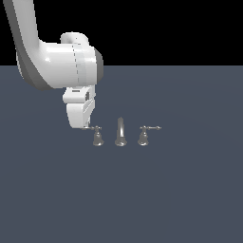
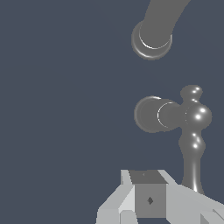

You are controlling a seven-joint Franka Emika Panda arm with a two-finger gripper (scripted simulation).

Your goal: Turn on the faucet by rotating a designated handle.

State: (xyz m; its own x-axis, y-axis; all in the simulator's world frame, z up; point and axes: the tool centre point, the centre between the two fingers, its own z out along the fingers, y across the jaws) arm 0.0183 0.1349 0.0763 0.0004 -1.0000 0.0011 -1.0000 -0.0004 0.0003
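I am viewing the white arm [image 1: 57, 61] hanging over a dark slate floor [image 1: 180, 190], its pincer [image 1: 84, 124] lowered at the exterior view's left. The handle [image 1: 97, 136] is standing just beside the pincer, toward the exterior view's right; its thin lever [image 1: 93, 128] is reaching back to the pincer tip, apparently touching it. Further from the pincer, the upright spout [image 1: 120, 133] and then the twin valve [image 1: 144, 135] are completing the faucet. In the wrist view, the handle [image 2: 175, 116] is lying just ahead of the pincer [image 2: 151, 199], with its lever running alongside. I cannot tell whether the pincer is spread or closed.
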